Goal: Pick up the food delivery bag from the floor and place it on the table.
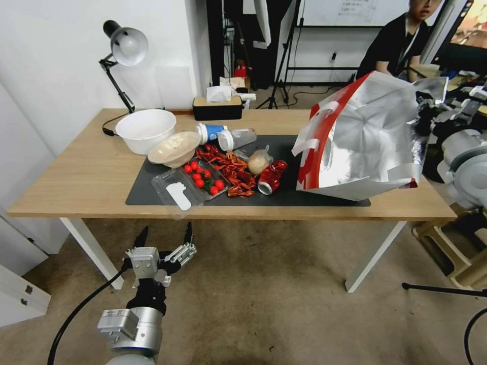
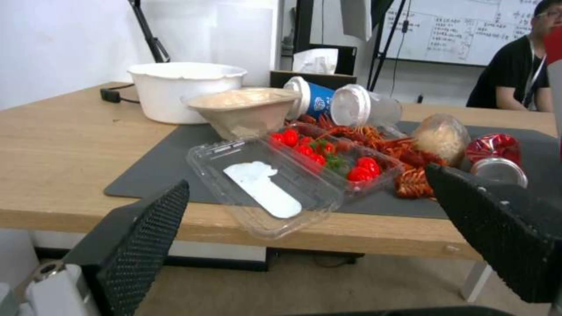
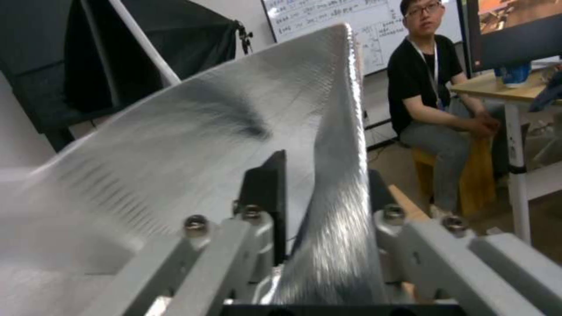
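Observation:
The food delivery bag (image 1: 365,137) is tipped on its side over the right end of the table (image 1: 76,172), silver foil lining facing me, red panel and white handles toward the middle. Its lower edge meets the dark grey mat (image 1: 304,195). My right gripper (image 1: 425,110) is at the bag's upper right corner. In the right wrist view the right gripper (image 3: 328,197) is slightly open around a fold of the bag's foil (image 3: 234,131). My left gripper (image 1: 165,234) hangs open over the floor (image 1: 264,294), just in front of the table's front edge, holding nothing; it is also open in the left wrist view (image 2: 307,177).
On the table lie a white bowl (image 1: 145,129), a paper bowl (image 1: 174,148), two tipped cups (image 1: 225,136), crayfish (image 1: 228,170), a clear box of tomatoes (image 1: 195,185) and a red can (image 1: 271,177). A lamp (image 1: 124,48) and a tissue box (image 1: 218,106) stand at the back. A stool (image 1: 446,248) is at right.

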Controlling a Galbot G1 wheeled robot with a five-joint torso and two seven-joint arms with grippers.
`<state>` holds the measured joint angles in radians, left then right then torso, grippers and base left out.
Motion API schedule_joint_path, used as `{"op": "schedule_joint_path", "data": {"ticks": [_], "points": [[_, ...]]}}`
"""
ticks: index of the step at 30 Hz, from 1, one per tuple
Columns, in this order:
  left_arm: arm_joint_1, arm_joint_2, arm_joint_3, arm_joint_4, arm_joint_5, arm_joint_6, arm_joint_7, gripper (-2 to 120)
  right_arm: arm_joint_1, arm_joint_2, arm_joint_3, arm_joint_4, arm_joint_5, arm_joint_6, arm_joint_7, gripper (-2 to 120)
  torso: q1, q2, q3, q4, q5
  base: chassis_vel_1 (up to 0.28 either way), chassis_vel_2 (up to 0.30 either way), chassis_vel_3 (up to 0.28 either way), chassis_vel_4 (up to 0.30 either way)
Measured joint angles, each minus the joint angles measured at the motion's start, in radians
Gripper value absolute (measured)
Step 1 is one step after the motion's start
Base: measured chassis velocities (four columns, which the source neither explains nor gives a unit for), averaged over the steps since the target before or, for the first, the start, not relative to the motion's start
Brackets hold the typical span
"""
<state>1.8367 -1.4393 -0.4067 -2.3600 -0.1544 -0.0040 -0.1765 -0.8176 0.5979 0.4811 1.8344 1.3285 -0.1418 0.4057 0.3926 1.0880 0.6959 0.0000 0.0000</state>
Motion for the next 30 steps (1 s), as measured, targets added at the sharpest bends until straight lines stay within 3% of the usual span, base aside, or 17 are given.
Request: {"op": "schedule_joint_path", "data": {"ticks": [5,8,12,14,18,21,30], "points": [[-0.002,0.000,0.001,0.004,0.000,0.000,0.001,100,0.006,0.004,-0.005,-0.002,0.003,-0.002,0.000,34,0.000,0.000,0.000,0.0000,0.0000,0.000,0.000,0.000,0.000],[-0.005,-0.001,0.001,0.011,-0.001,0.000,0.002,100,0.025,0.009,-0.021,-0.006,0.004,-0.004,-0.004,51,0.000,0.000,0.000,0.0001,0.0000,0.000,0.000,0.000,0.000],[-0.008,-0.002,0.001,0.016,-0.001,0.000,0.002,100,0.040,0.013,-0.035,-0.011,0.005,-0.007,-0.007,61,0.000,0.000,0.000,0.0000,0.0000,0.000,0.000,0.000,0.000],[-0.010,-0.004,0.000,0.019,-0.001,0.002,0.002,100,0.049,0.018,-0.046,-0.015,0.006,-0.008,-0.018,73,0.000,0.000,0.000,0.0001,0.0000,0.000,0.000,0.000,0.000],[-0.011,-0.006,0.001,0.023,-0.001,0.002,0.002,100,0.049,0.021,-0.051,-0.016,0.007,-0.009,-0.031,83,0.000,0.000,0.000,0.0000,0.0000,0.000,0.000,0.000,0.000],[-0.011,-0.007,0.001,0.024,0.000,0.002,0.002,100,0.049,0.021,-0.052,-0.016,0.008,-0.009,-0.040,97,0.000,0.000,0.000,0.0001,0.0000,0.000,0.000,0.000,0.000],[-0.010,-0.009,0.002,0.022,0.002,0.004,0.002,100,0.013,0.012,-0.023,0.008,0.026,-0.017,-0.056,100,0.000,0.000,0.000,0.0000,0.0000,0.000,0.000,0.000,0.000]]}}
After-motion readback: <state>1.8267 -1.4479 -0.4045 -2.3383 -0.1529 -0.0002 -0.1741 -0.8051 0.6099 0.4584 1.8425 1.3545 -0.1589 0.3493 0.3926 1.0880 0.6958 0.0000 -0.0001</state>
